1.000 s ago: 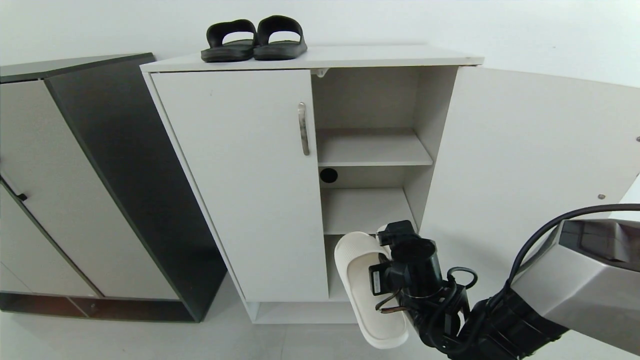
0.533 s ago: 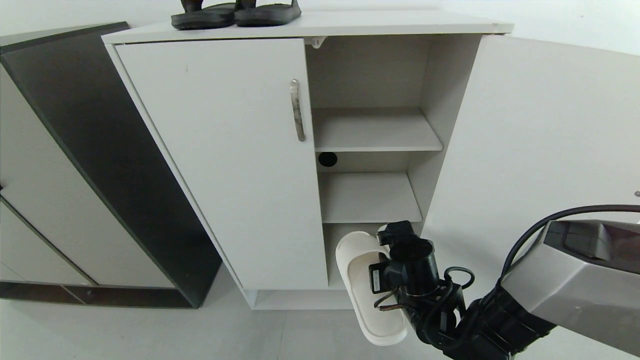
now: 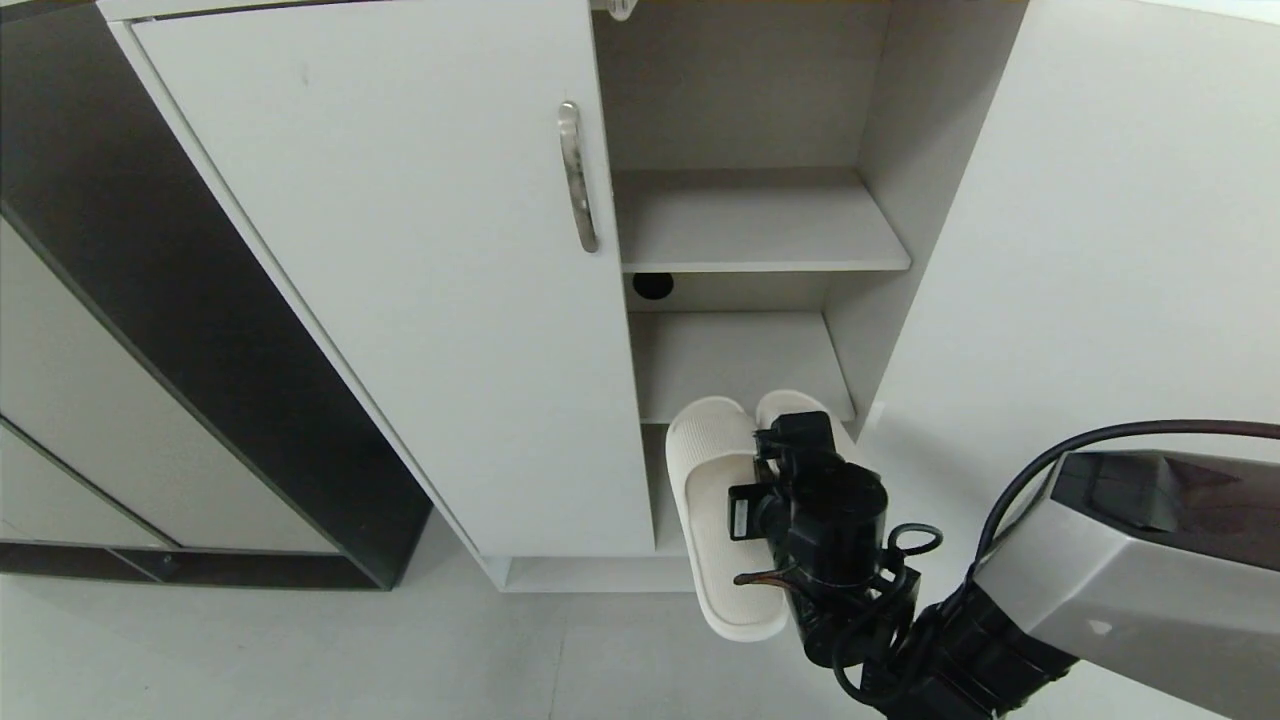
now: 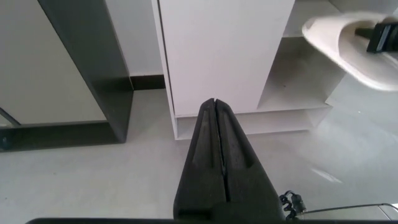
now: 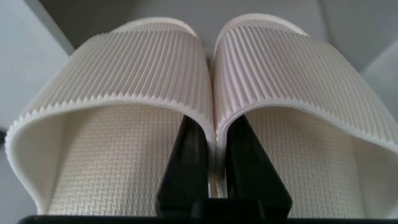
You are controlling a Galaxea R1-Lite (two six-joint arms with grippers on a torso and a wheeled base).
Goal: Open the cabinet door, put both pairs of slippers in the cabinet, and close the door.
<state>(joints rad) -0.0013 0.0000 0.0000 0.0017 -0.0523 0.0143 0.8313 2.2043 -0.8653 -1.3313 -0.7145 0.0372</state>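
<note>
Grey floor (image 3: 300, 650) runs under a white cabinet (image 3: 740, 100) that has a darker cabinet (image 3: 200, 300) beside it on the robot's left. The white cabinet's left door (image 3: 400, 250) is shut and carries a metal handle (image 3: 578, 178). Its right door (image 3: 1100, 250) is swung wide open, baring an upper shelf (image 3: 750, 215) and a lower shelf (image 3: 730, 360).

A pair of white slippers (image 3: 715, 500) hangs in the air in front of the open half, side by side with the ribbed toes pointing into the cabinet. The toes sit near the front edge of the lower shelf; whether they are past the opening cannot be told. The right end effector (image 3: 775, 440) is clamped on the pair, one finger (image 5: 186, 162) inside each slipper, pressing their touching inner walls together.

The left end effector (image 4: 214, 118) hangs above the floor in front of the cabinet's base, its fingers pressed together and holding nothing.
</note>
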